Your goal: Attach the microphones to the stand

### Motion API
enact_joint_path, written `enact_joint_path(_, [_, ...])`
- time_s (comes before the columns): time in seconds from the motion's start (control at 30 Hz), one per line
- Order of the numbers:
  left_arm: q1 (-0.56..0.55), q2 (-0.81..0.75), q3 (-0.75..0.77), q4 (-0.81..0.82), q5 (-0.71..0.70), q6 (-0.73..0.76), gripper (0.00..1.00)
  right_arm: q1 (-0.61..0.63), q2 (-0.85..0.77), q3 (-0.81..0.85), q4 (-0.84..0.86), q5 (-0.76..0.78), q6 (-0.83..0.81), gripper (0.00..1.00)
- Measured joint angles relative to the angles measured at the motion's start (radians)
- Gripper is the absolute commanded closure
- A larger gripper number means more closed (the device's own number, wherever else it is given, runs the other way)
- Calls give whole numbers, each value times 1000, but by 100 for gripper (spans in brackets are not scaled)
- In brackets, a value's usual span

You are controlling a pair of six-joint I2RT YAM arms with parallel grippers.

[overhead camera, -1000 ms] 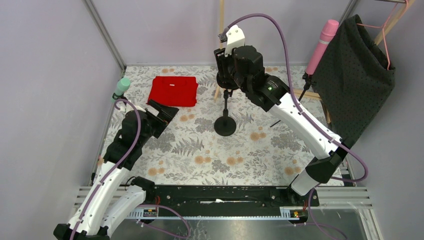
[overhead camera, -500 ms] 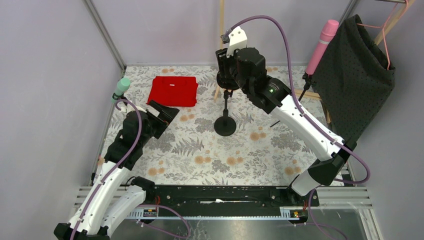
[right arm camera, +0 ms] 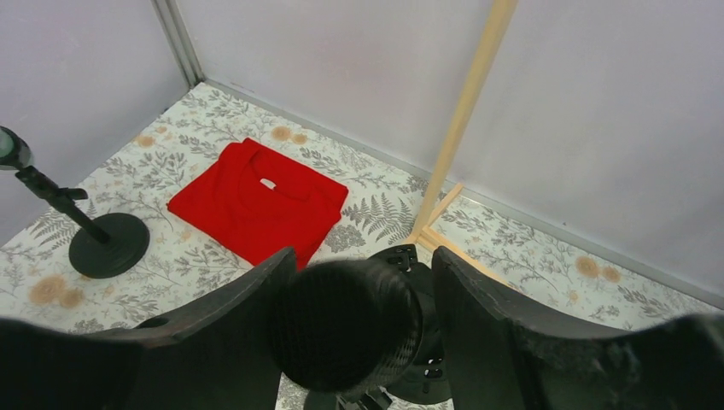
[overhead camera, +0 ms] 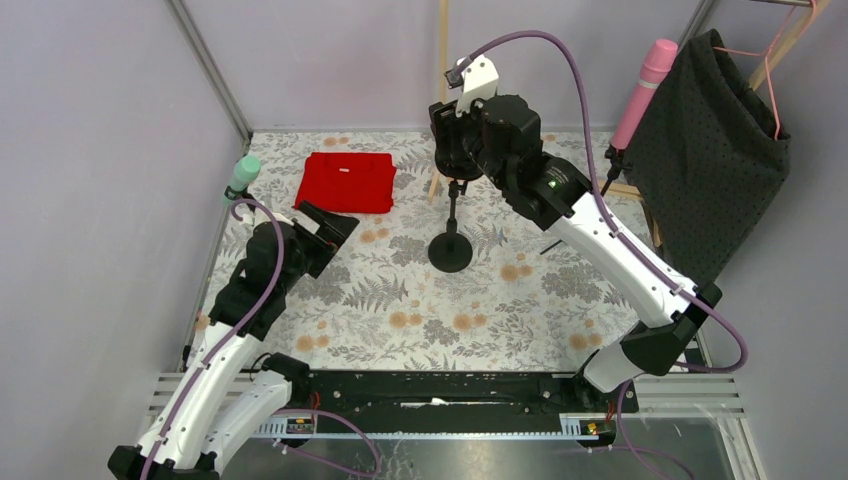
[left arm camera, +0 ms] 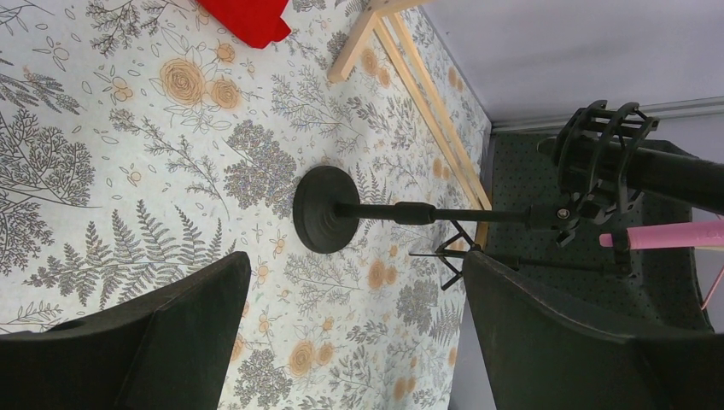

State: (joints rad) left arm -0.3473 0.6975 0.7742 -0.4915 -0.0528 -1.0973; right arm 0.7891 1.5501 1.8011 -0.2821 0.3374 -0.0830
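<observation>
The right gripper [right arm camera: 361, 282] at the black microphone [right arm camera: 341, 329] shifted slightly right.

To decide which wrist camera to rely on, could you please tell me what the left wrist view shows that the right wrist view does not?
Only the left wrist view shows the pink microphone, the centre stand side-on down to its round base, and the open, empty left gripper. Only the right wrist view shows the green microphone on a second stand, and the right gripper opening around the black microphone. Both show that black microphone at the shock mount, the red shirt and the wooden frame.
</observation>
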Motion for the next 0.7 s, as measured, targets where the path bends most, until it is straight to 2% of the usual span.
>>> enact_joint_path(0.37, [0, 0, -5, 4, 6, -3, 1, 0, -23, 0, -2, -26, 2, 28])
enact_joint_path(0.7, [0, 5, -16, 16, 11, 18, 1, 0, -64, -7, 8, -123, 11, 26])
